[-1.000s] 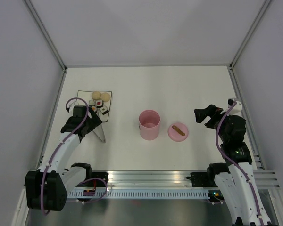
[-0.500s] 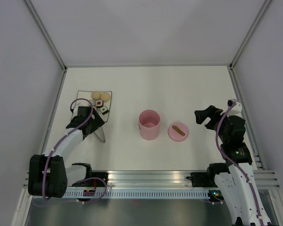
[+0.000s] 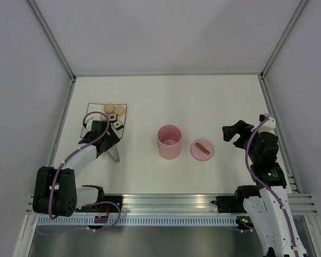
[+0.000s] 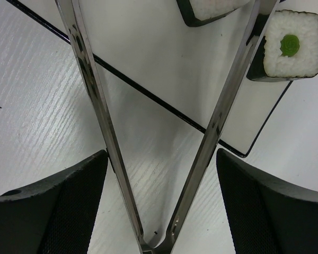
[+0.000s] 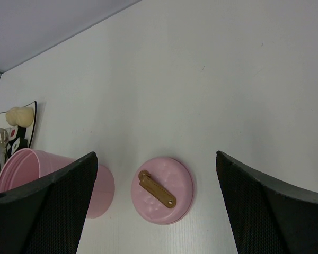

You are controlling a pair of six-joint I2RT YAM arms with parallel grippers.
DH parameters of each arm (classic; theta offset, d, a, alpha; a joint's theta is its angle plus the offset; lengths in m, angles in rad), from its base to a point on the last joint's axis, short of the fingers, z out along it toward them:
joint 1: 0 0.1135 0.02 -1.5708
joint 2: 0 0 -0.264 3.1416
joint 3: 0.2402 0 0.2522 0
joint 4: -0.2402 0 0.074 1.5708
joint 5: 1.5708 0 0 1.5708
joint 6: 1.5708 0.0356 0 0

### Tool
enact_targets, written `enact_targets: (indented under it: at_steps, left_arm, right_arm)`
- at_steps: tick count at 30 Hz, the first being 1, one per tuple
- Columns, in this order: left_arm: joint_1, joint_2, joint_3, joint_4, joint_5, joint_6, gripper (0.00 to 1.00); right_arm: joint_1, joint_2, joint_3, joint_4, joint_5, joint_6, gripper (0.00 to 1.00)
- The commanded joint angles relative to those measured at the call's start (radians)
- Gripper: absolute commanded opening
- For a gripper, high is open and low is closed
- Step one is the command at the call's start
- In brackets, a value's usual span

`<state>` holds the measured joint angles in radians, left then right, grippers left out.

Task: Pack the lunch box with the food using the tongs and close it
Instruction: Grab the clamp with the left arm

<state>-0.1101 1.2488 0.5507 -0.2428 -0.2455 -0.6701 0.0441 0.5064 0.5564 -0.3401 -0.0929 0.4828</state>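
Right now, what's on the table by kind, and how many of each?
Pink lunch box: 1
Pink lid: 1
Tongs: 1
Black-edged mat: 1
Beige balls: 2 in view
Sushi pieces: at least 3 in view
Total: at least 9 in view; the left arm may hide more food.

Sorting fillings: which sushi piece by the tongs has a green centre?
The square piece at the right edge, outside the tongs; the other piece is cropped, centre unseen.

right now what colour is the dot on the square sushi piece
Green, on the sushi piece; clearest in the left wrist view.
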Motion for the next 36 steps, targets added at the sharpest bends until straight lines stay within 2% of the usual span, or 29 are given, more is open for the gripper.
enact_targets:
  at_steps: [1,6,16,18,23,27,33,36]
  left_arm:
    - [-0.003,0.012,-0.02,0.082,-0.025,-0.033,0.84]
    - [-0.002,0.031,-0.021,0.1,-0.025,-0.031,0.78]
    - [-0.003,0.077,0.005,0.106,0.008,-0.017,0.77]
    - [-0.003,0.092,0.014,0.103,0.011,-0.014,0.71]
    - [-0.003,0.089,0.022,0.092,-0.003,-0.028,0.63]
    - [-0.003,0.003,0.035,0.068,-0.006,-0.014,0.55]
    - [-0.003,-0.147,0.094,-0.085,-0.023,0.013,0.53]
    - [-0.003,-0.238,0.12,-0.137,-0.011,0.02,0.54]
  right_arm:
    - [0.003,-0.028,0.037,-0.02,0.027,0.002,0.98]
    - [0.002,-0.034,0.057,-0.056,0.027,0.002,0.98]
    - [0.003,-0.026,0.062,-0.062,-0.057,0.033,0.98]
    - [0.002,-0.035,0.057,-0.065,-0.053,0.036,0.98]
    - [0.002,-0.051,0.046,-0.053,-0.045,0.034,0.98]
    - [0.003,-0.036,0.051,-0.03,-0.048,0.051,0.98]
    - [0.003,-0.023,0.048,-0.001,-0.053,0.076,0.98]
    - [0.003,-0.022,0.037,0.021,-0.106,0.066,0.98]
